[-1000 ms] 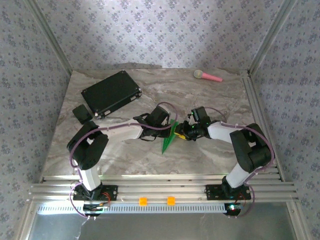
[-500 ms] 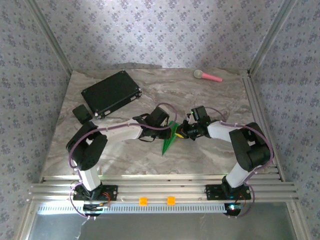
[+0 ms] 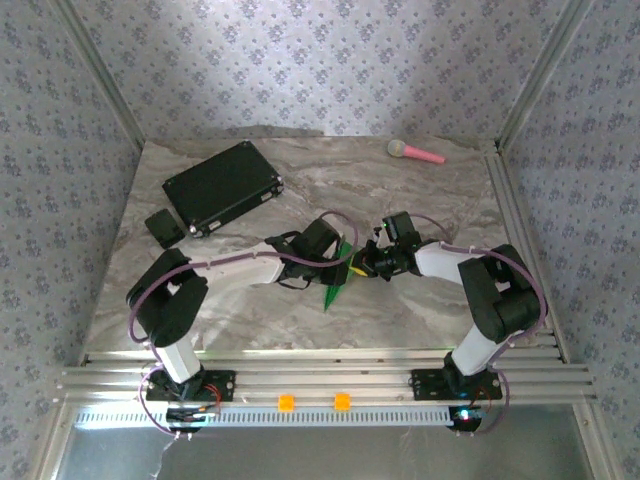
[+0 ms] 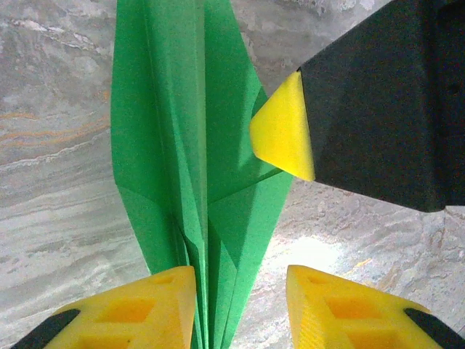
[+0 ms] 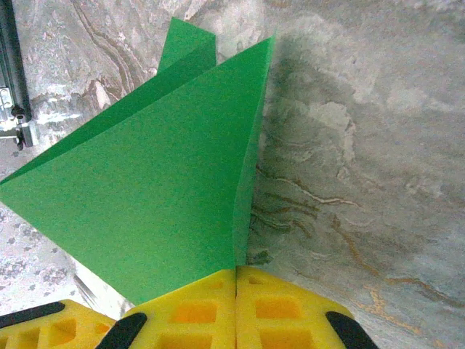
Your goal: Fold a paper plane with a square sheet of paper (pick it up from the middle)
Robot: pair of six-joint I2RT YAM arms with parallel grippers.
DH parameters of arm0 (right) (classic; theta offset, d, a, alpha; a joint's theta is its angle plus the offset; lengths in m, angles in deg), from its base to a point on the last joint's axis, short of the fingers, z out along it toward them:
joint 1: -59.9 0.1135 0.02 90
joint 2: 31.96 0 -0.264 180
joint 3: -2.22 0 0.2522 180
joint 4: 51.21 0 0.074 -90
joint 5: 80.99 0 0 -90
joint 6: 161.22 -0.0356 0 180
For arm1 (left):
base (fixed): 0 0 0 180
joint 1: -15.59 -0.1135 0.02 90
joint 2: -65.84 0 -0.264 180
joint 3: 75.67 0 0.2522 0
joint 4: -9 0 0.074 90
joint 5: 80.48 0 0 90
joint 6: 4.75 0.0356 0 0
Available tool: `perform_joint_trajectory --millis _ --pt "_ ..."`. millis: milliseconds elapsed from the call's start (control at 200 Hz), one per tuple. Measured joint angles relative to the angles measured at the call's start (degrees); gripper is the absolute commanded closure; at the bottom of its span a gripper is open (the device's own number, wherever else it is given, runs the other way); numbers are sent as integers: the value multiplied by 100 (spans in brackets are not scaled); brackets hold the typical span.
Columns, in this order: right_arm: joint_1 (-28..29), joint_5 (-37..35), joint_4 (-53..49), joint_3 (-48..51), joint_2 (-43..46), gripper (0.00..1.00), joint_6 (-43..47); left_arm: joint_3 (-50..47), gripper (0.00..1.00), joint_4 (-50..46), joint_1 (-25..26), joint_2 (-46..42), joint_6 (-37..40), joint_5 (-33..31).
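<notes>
**Paper plane [image 3: 337, 277], mid-table.** It is lying between the two grippers. Its long axis is running near to far, and its nose is pointing toward the near edge. The right gripper [image 5: 236, 287] is reaching in from the right, its jaws pressed together and pinching one raised wing. The left gripper [image 4: 241, 294] is coming from the left with fingers spread, and the central folds are running into its gap. This arm is judged better placed for the next crease. The black case [image 3: 222, 186] is sitting far left.

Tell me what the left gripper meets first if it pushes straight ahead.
The plane, which sits between the left gripper's open fingers. Beyond that, probably the right gripper's yellow fingertip, though depth is unclear.
</notes>
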Motion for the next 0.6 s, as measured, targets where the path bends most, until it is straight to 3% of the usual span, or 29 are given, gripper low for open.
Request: perform_joint_trajectory --millis 600 --pt "0 20 17 0 -52 91 0 87 62 -203 -4 334 339 4"
